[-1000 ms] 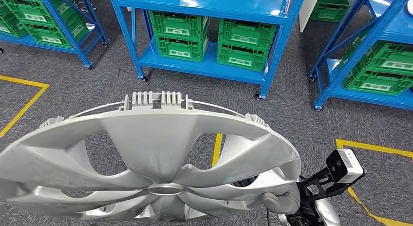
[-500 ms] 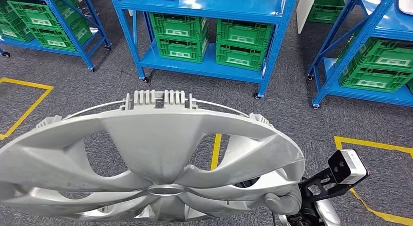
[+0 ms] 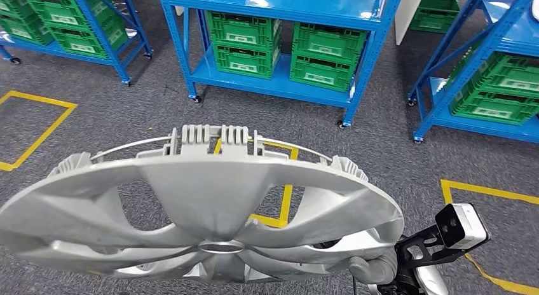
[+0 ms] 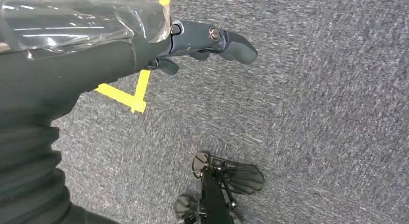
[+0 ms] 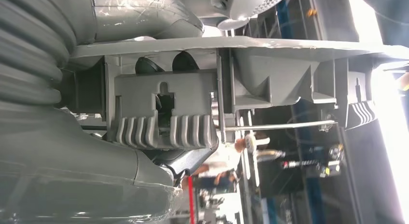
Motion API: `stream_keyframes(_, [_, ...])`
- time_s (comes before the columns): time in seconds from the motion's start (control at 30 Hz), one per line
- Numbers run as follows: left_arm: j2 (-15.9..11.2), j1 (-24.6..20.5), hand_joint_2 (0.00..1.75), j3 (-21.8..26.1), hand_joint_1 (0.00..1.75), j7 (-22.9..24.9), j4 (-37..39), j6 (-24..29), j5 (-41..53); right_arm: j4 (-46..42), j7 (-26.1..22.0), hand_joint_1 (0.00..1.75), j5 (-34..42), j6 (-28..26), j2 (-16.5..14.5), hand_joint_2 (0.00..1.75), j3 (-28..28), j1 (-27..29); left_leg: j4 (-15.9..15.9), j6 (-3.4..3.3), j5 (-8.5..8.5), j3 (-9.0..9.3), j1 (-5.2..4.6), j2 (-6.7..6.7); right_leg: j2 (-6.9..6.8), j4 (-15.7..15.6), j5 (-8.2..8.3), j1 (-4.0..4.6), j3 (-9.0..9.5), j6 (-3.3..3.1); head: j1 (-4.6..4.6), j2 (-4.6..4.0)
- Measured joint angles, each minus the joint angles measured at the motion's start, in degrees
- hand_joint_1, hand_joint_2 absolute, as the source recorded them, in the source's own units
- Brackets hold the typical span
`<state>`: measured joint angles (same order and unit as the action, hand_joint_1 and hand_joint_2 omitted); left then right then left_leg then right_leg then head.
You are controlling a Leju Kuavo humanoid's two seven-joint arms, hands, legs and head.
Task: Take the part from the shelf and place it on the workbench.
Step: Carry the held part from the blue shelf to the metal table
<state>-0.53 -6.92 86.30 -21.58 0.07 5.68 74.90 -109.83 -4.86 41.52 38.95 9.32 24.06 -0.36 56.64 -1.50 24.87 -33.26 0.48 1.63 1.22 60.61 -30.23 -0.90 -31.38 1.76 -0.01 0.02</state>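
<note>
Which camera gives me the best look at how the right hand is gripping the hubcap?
The right wrist view: the right hand closes around the hubcap at a rim clip, seen from close behind. The head view shows the hubcap whole, with just a grey thumb at its lower right rim. The left wrist view looks at carpet.

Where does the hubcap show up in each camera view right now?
Head view: the hubcap spans the lower picture, right hand gripping its rim.
Left wrist view: not in it.
Right wrist view: its rim and ribbed clip up close.
Shared landmark: that ribbed clip.
</note>
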Motion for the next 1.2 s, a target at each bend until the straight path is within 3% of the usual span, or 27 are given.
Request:
stream_keyframes(0.07, [0.05,0.04,1.75,0.0,0.0,-0.07,0.0,0.06,-0.05,-0.02,-0.1,1.75,-0.2,0.28,-0.03,1.75,0.0,-0.04,0.48,0.63,-0.2,-0.66,-0.11,0.64,0.85,-3.94,1.21,0.03,1.67,-0.46,-0.02,0.0])
stream_keyframes(0.17, [0.09,0.3,1.75,0.02,0.0,-0.14,0.01,0.22,-0.22,-0.04,-0.18,1.75,-0.33,0.38,-0.1,1.75,0.02,-0.17,0.76,1.74,-0.49,-1.41,0.14,1.12,-0.14,-4.08,1.75,0.12,1.45,-1.56,-0.03,0.0])
stream_keyframes(0.2, [0.09,0.34,1.75,0.01,0.0,-0.15,0.01,0.27,-0.3,-0.05,-0.22,1.75,-0.34,0.42,-0.14,1.75,0.02,-0.24,1.8,2.05,0.26,-1.97,0.19,0.74,-0.56,-4.17,1.97,-0.02,1.5,-1.9,-0.15,0.0])
stream_keyframes(0.23, [0.08,0.35,1.75,0.01,0.0,-0.15,0.02,0.32,-0.37,-0.05,-0.27,1.75,-0.34,0.46,-0.18,1.75,0.03,-0.31,4.02,2.33,1.68,-2.99,0.23,0.16,-1.02,-4.26,2.14,-0.19,1.5,-2.16,-0.27,0.0])
stream_keyframes(0.3, [0.05,0.34,1.75,0.01,0.0,-0.18,0.02,0.37,-0.41,-0.07,-0.38,1.75,-0.35,0.54,-0.27,1.75,0.05,-0.34,11.53,2.84,5.62,-6.22,0.32,-1.0,-1.9,-4.25,2.29,-0.16,1.35,-2.43,-0.52,0.0])
stream_keyframes(0.37, [0.07,0.41,1.75,0.02,0.0,-0.19,0.02,0.38,-0.41,-0.07,-0.4,1.75,-0.38,0.58,-0.32,1.75,0.1,-0.33,17.26,3.08,7.53,-8.5,0.36,-1.37,-2.86,-4.23,2.34,-0.08,1.19,-2.5,-0.53,0.0])
stream_keyframes(0.4, [0.09,0.45,1.75,0.02,0.0,-0.19,0.02,0.38,-0.42,-0.07,-0.4,1.75,-0.39,0.59,-0.33,1.75,0.13,-0.35,17.12,3.08,7.02,-8.19,0.36,-1.51,-3.37,-4.22,2.34,-0.06,1.18,-2.49,-0.53,0.0])
stream_keyframes(0.43, [0.09,0.48,1.75,0.01,0.0,-0.19,0.02,0.38,-0.45,-0.07,-0.4,1.75,-0.4,0.62,-0.34,1.75,0.15,-0.39,14.52,2.97,5.59,-6.65,0.34,-1.75,-3.85,-4.22,2.34,-0.03,1.22,-2.49,-0.53,0.0])
stream_keyframes(0.47, [0.07,0.49,1.75,0.01,0.0,-0.2,0.02,0.4,-0.51,-0.07,-0.4,1.75,-0.4,0.66,-0.39,1.75,0.16,-0.45,10.3,2.74,3.73,-4.24,0.27,-2.43,-4.31,-4.22,2.33,0.01,1.29,-2.47,-0.54,0.0])
stream_keyframes(0.53, [-0.01,0.39,1.75,0.01,0.0,-0.27,0.02,0.44,-0.74,-0.07,-0.42,1.75,-0.39,0.78,-0.51,1.75,0.19,-0.63,2.75,2.03,1.6,-0.19,-0.28,-4.62,-5.11,-4.17,2.29,0.37,1.28,-2.32,-0.51,0.0])
stream_keyframes(0.6, [-0.04,0.37,1.75,0.02,0.0,-0.34,0.02,0.49,-0.97,-0.07,-0.43,1.75,-0.39,0.86,-0.62,1.75,0.22,-0.75,0.46,1.3,1.48,0.59,-0.84,-5.42,-5.96,-4.16,2.32,0.67,1.12,-1.95,-0.47,0.0])
stream_keyframes(0.67, [-0.04,0.51,1.75,0.02,0.0,-0.37,0.02,0.52,-1.06,-0.08,-0.43,1.75,-0.39,0.91,-0.71,1.75,0.25,-0.85,0.07,0.58,0.99,0.43,-0.79,-4.23,-6.48,-4.09,2.23,0.62,0.99,-1.39,-0.48,0.0])
stream_keyframes(0.73, [0.01,0.54,1.75,0.01,0.0,-0.42,0.02,0.53,-1.09,-0.1,-0.43,1.75,-0.38,0.93,-0.76,1.75,0.26,-0.97,-0.56,-0.21,0.29,0.64,-0.48,-3.08,-4.68,-1.57,0.64,0.5,-0.17,-1.24,-0.38,0.0])
stream_keyframes(0.8, [0.06,0.46,1.75,0.01,0.0,-0.46,0.02,0.52,-1.09,-0.1,-0.46,1.75,-0.36,0.95,-0.72,1.75,0.23,-0.96,-0.74,-0.71,-0.2,0.44,-0.36,-1.82,-2.27,5.53,-2.68,0.42,-3.39,-1.65,-0.2,0.0])
stream_keyframes(0.83, [0.07,0.44,1.75,0.01,0.0,-0.47,0.02,0.51,-1.09,-0.08,-0.47,1.75,-0.37,0.96,-0.67,1.75,0.22,-0.91,-0.69,-0.81,-0.34,0.2,-0.4,-1.12,-1.81,9.46,-4.1,0.41,-5.2,-1.73,-0.15,0.0])
stream_keyframes(0.87, [0.09,0.46,1.75,0.01,0.0,-0.47,0.02,0.51,-1.09,-0.04,-0.48,1.75,-0.37,0.98,-0.61,1.75,0.21,-0.83,-0.62,-0.82,-0.45,0.0,-0.43,-0.37,-1.61,12.09,-4.84,0.41,-6.45,-1.61,-0.13,0.0])
stream_keyframes(0.9, [0.1,0.5,1.75,0.01,0.0,-0.47,0.02,0.51,-1.09,0.0,-0.47,1.75,-0.39,1.02,-0.55,1.75,0.21,-0.77,-0.52,-0.79,-0.54,-0.16,-0.44,0.39,-1.53,12.53,-4.63,0.38,-6.67,-1.29,-0.13,0.0])
stream_keyframes(0.93, [0.11,0.52,1.75,0.01,0.0,-0.47,0.02,0.51,-1.09,0.03,-0.47,1.75,-0.39,1.07,-0.49,1.75,0.21,-0.73,-0.38,-0.72,-0.6,-0.25,-0.42,1.15,-1.4,10.59,-3.54,0.31,-5.73,-0.84,-0.12,0.0])
stream_keyframes(0.97, [0.15,0.54,1.75,0.01,0.0,-0.47,0.02,0.51,-1.09,0.04,-0.47,1.75,-0.38,1.13,-0.44,1.75,0.2,-0.72,-0.2,-0.63,-0.63,-0.32,-0.41,1.9,-0.98,6.73,-1.88,0.17,-3.82,-0.37,-0.12,0.0])
stream_keyframes(1.03, [0.2,0.53,1.75,0.01,0.0,-0.47,0.02,0.51,-1.09,0.04,-0.48,1.75,-0.37,1.21,-0.37,1.75,0.19,-0.75,0.31,-0.19,-0.65,-0.66,-0.52,3.22,0.45,-0.68,0.77,-0.05,-0.37,-0.21,-0.08,0.0])
stream_keyframes(1.07, [0.21,0.57,1.75,0.0,0.0,-0.47,0.02,0.53,-1.09,0.04,-0.48,1.75,-0.36,1.26,-0.35,1.75,0.19,-0.75,0.51,0.12,-0.71,-0.95,-0.58,3.7,0.89,-2.66,1.42,-0.05,0.43,-0.48,-0.07,0.0])
stream_keyframes(1.13, [0.17,0.79,1.75,0.0,0.0,-0.47,0.02,0.56,-1.09,0.04,-0.49,1.75,-0.33,1.32,-0.33,1.75,0.2,-0.78,0.58,0.81,-0.97,-1.51,-0.52,4.41,0.54,-3.25,1.82,0.22,0.49,-1.32,-0.04,0.0])
stream_keyframes(1.2, [0.15,1.12,1.75,0.02,0.0,-0.47,0.04,0.62,-1.09,0.04,-0.49,1.75,-0.28,1.33,-0.37,1.75,0.2,-0.86,1.26,1.42,-0.64,-2.11,-0.35,3.55,-0.28,-3.39,2.2,0.16,0.56,-2.0,-0.08,0.0])
